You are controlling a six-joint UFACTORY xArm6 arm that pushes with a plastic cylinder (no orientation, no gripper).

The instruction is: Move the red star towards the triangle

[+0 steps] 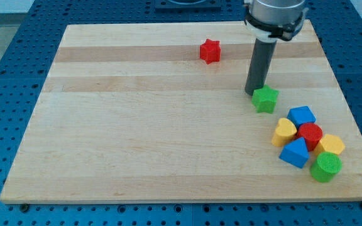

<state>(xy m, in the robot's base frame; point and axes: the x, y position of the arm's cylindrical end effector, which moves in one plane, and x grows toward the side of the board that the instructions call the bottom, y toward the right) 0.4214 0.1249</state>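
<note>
A pale wooden counter [137, 138] with lengthwise grain lies on a blue perforated base [5, 75]. Its left half is bare wood. Toward the view's top, right of centre, sits the small red star block [210, 51], well apart from everything else. To its right the arm's dark rod comes down, its tip [253, 92] just beside the green star block [266, 98]. The rod is the gripper. Lower right cluster: yellow block [285, 132], blue triangle-like block [295, 152], blue block [301, 115], red block [310, 134], green cylinder [325, 167], yellow block [332, 144].
</note>
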